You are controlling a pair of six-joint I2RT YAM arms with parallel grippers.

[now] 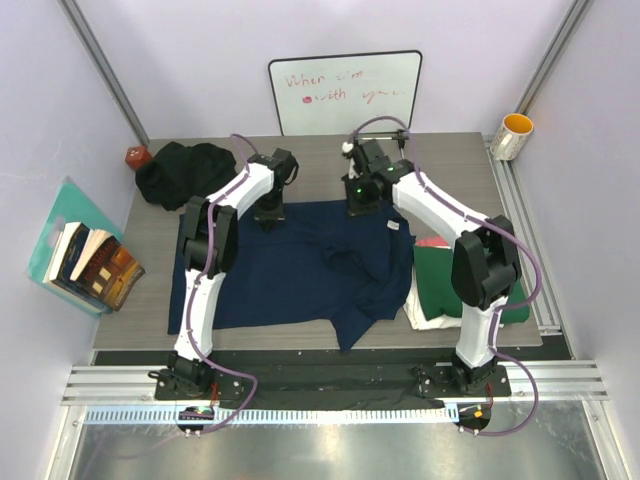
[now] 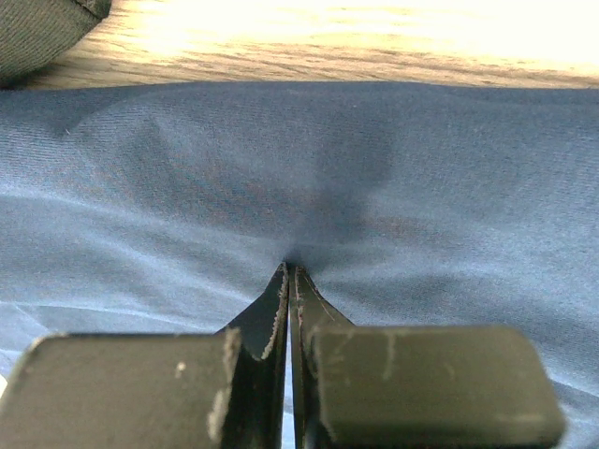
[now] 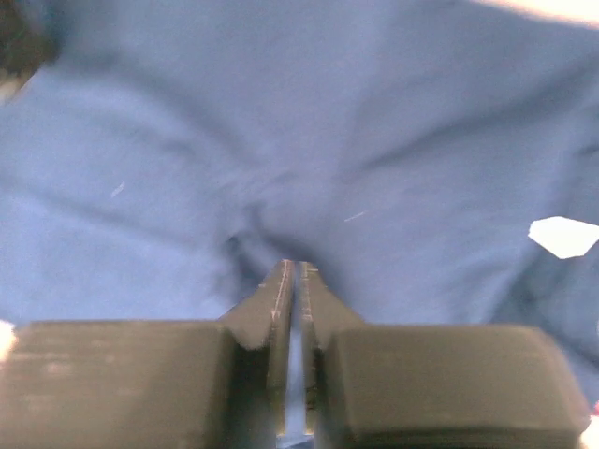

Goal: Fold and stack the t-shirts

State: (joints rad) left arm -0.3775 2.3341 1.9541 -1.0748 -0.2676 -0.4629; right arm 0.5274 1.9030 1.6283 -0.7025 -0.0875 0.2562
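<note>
Wrist views: left end effector [image 2: 290, 269] pinches the soft, creased navy blue t-shirt [image 1: 270, 285], right end effector moves above it, shut and empty.

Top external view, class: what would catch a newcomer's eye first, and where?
The navy t-shirt sprawls across the middle of the table, the left gripper pinched shut on its far edge and the right gripper in the air above it. A black t-shirt lies heaped at the far left corner; a green t-shirt sits folded at the right.
</note>
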